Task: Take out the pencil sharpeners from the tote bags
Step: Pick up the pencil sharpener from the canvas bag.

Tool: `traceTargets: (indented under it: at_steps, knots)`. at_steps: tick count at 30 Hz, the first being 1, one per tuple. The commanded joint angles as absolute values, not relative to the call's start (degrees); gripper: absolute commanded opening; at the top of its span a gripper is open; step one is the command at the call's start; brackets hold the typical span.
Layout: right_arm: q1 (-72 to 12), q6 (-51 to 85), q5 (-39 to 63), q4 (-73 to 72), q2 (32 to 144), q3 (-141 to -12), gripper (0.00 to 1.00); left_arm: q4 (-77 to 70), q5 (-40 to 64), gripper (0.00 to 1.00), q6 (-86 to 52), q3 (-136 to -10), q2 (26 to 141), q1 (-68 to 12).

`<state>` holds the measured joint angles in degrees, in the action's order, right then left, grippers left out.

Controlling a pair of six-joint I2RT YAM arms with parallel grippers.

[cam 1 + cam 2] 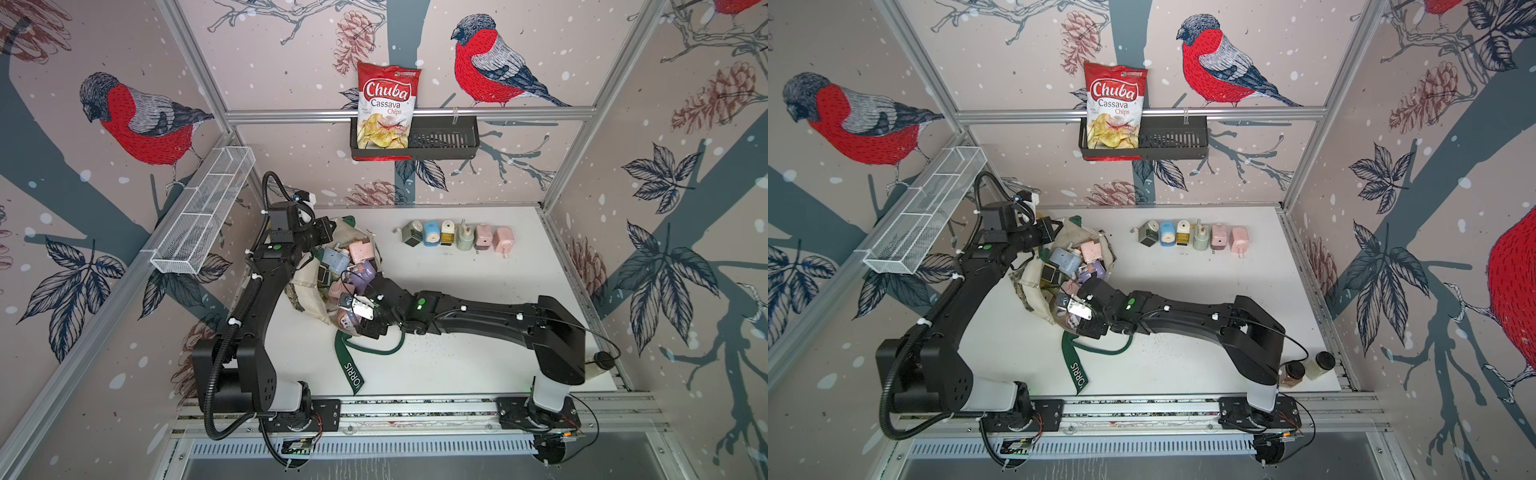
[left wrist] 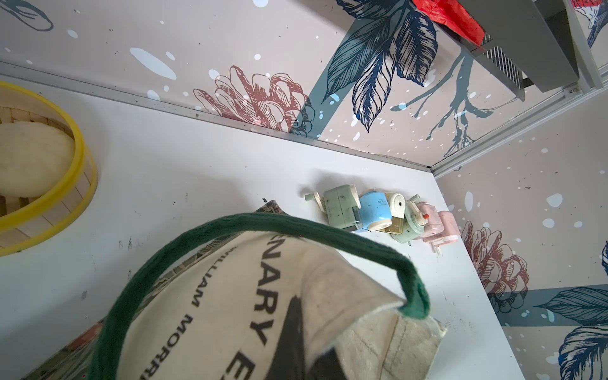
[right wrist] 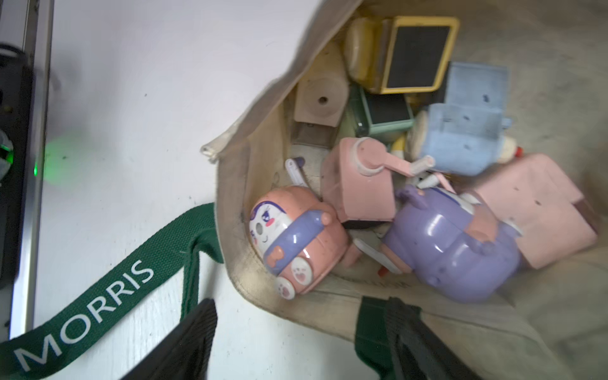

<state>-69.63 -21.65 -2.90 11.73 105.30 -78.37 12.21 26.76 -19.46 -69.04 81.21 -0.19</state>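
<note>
While the left claw is clamped on the tote rim at ten o'clock on the bench in both top views, the right claw hangs at the tote's mouth, by the sharpeners piled inside, and a row of six more stands at one o'clock. The left wrist view shows cream cloth and the green strap close up, with that row beyond. In the right wrist view the right claw's fingers stand apart astride the tote's rim, gripping nothing.

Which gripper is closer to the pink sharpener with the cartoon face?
Right. The right gripper hangs open close by the pink cartoon-face sharpener at the tote bag's mouth; the left gripper pinches the bag's far rim.
</note>
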Motion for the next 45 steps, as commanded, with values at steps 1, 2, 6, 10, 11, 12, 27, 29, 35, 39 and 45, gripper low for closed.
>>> traceTargets:
  at_steps: [1,2,6,10,11,12,27,29,35,39,45]
  knots:
    - [-69.95,-28.37,-4.66,13.56,108.50,-81.74,0.83,9.49,27.75,0.00,-18.81,-69.62,80.86,-0.40]
    - [-70.01,-28.79,-5.46,13.83,109.76,-82.74,0.83,9.49,27.77,0.00,-18.82,-69.64,80.86,-0.41]
    - [-69.97,-29.85,-7.88,14.11,113.16,-84.95,0.86,9.48,27.81,0.00,-18.88,-69.66,80.95,-0.37]
    - [-69.97,-30.90,-10.09,13.65,115.45,-86.14,0.89,9.51,27.76,0.00,-18.82,-69.72,80.86,-0.42]
    - [-69.90,-31.32,-10.79,13.23,115.97,-86.42,0.90,9.49,27.75,0.00,-18.82,-69.64,80.87,-0.37]
    - [-69.92,-31.67,-11.28,13.10,116.41,-86.69,0.90,9.49,27.74,0.00,-18.81,-69.64,80.86,-0.40]
    - [-70.23,-34.96,-13.53,13.74,122.55,-91.51,0.95,9.47,27.77,0.00,-18.82,-69.77,80.95,-0.43]
    - [-70.23,-35.33,-14.79,13.45,123.66,-92.20,0.95,9.48,27.77,0.00,-18.81,-69.78,80.95,-0.39]
    - [-70.53,-36.16,-16.48,13.64,126.05,-94.44,0.97,9.49,27.84,0.00,-18.81,-69.70,81.04,-0.27]
    - [-70.58,-36.47,-17.78,13.32,127.54,-95.71,0.99,9.49,27.93,0.00,-18.87,-69.65,81.04,-0.29]
    - [-70.49,-34.89,-19.41,10.94,129.72,-96.67,0.97,9.35,28.10,0.00,-18.91,-69.66,81.04,-0.29]
